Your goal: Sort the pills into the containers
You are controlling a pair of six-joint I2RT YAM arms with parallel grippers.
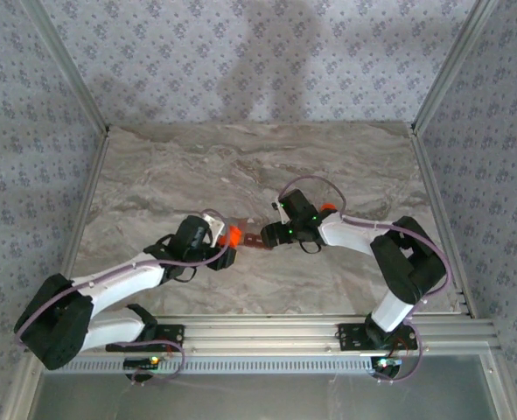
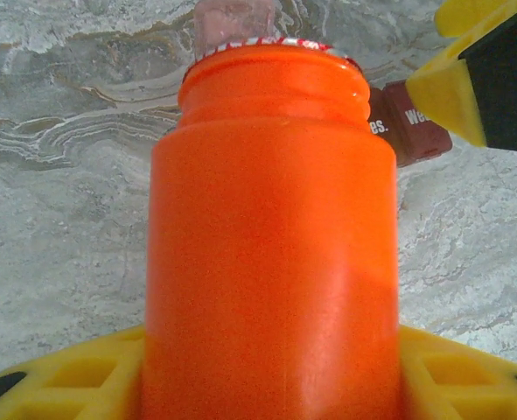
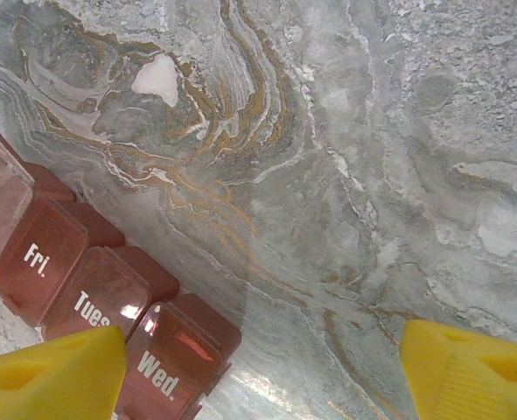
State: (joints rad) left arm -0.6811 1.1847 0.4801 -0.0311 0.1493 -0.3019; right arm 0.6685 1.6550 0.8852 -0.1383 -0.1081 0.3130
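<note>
We note the left gripper point(image 2: 267, 385) clenched on the orange bottle point(image 2: 271, 262) and the right gripper point(image 3: 262, 367) released above the containers point(image 3: 83, 297) mid-bench point(image 3: 372, 131); since most of their lids look shut, tipping now could scatter pills.

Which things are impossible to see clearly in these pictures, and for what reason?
1. Pills: left wrist view, the opaque bottle wall hides them, if any.
2. Organizer contents: right wrist view, tinted lids blur them.
3. Fourth compartment's label: right wrist view, cut off by the left edge.
4. Organizer in top view: too small, half hidden between the arms.
</note>
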